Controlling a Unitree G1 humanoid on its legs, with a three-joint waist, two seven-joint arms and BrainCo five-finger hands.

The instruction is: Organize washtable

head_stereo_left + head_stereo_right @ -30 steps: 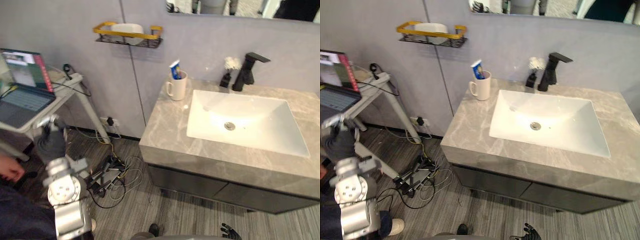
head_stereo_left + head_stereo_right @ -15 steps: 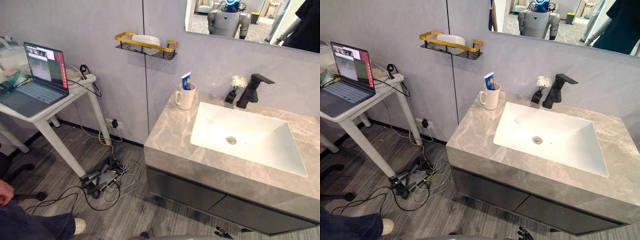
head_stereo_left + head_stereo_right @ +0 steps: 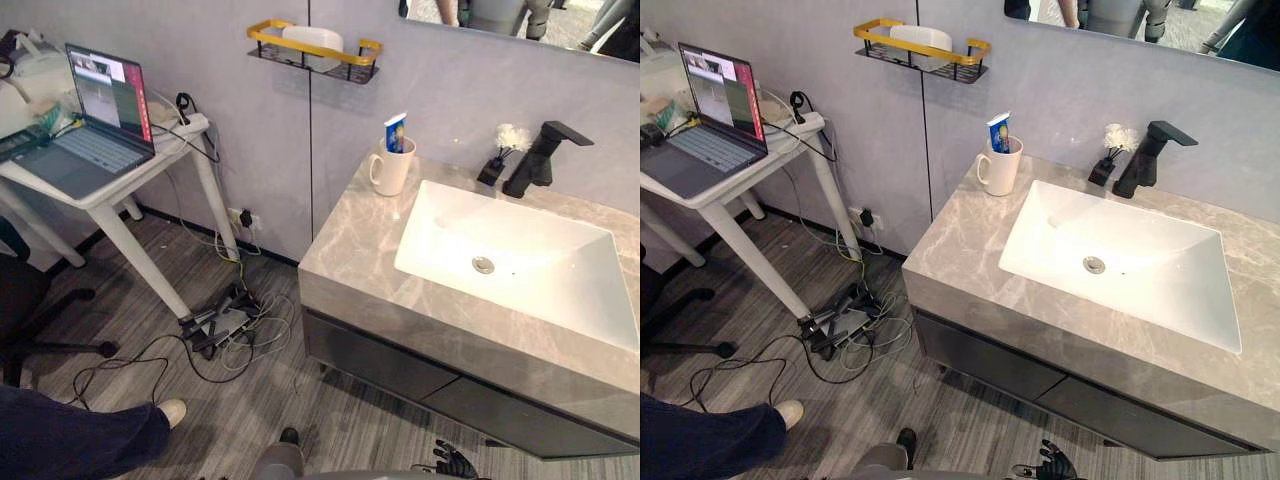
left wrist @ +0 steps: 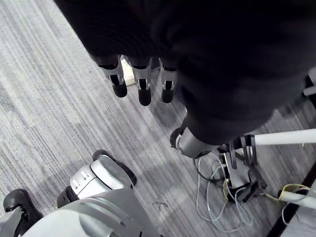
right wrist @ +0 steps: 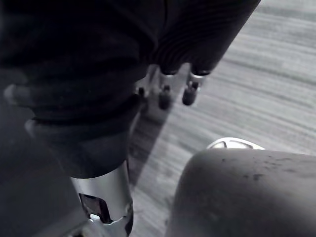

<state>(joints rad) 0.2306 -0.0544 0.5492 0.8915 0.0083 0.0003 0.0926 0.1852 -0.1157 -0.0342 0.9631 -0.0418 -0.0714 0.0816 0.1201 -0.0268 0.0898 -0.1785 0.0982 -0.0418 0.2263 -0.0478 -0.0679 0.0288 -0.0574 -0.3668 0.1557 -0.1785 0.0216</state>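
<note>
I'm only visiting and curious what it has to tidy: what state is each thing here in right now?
Mug: upright, a tube standing in it.
Sink: empty.
Faucet: no water running.
Laptop: open, screen lit.
Left hand: open, holds nothing.
Right hand: open, holds nothing.

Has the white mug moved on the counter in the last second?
No. The white mug stands at the counter's back left corner beside the sink, as before; the whole picture shifted, so the camera moved.
</note>
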